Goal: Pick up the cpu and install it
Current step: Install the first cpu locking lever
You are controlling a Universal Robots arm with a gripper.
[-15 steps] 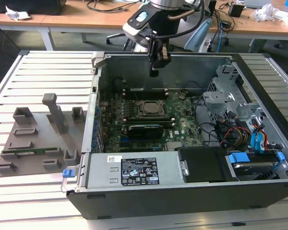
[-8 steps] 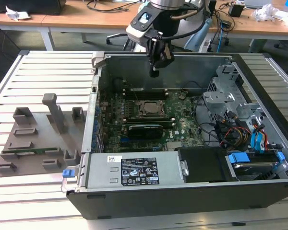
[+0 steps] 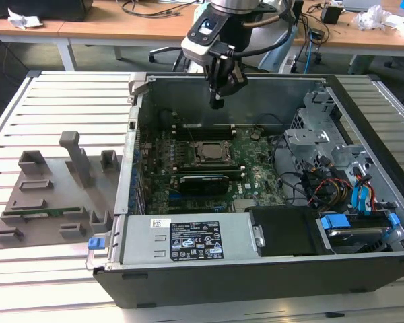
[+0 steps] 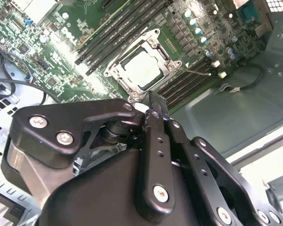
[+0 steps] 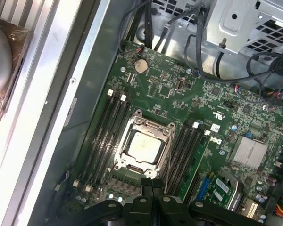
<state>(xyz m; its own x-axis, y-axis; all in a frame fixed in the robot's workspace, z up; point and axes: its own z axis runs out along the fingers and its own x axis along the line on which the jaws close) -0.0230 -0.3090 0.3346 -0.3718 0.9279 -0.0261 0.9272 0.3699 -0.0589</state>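
Note:
The cpu (image 3: pixel 209 151) is a pale silver square lying flat inside the metal socket frame (image 3: pixel 208 140) on the green motherboard of the open computer case. It shows in both wrist views, cpu (image 4: pixel 144 68) and cpu (image 5: pixel 142 144), with the socket frame (image 5: pixel 146 126) around it. My gripper (image 3: pixel 217 101) hangs above the board, short of the case's far wall and some way above the socket. The black fingers (image 4: pixel 155 106) are pressed together, and nothing shows between them. My gripper (image 5: pixel 151 182) points down toward the board.
The case walls (image 3: pixel 140 87) enclose the board. A drive cage and loose cables (image 3: pixel 323 178) fill the exterior view's right. The power supply (image 3: pixel 188 237) lies along the front. A grey fixture tray (image 3: pixel 47 195) sits outside the case on the slatted table.

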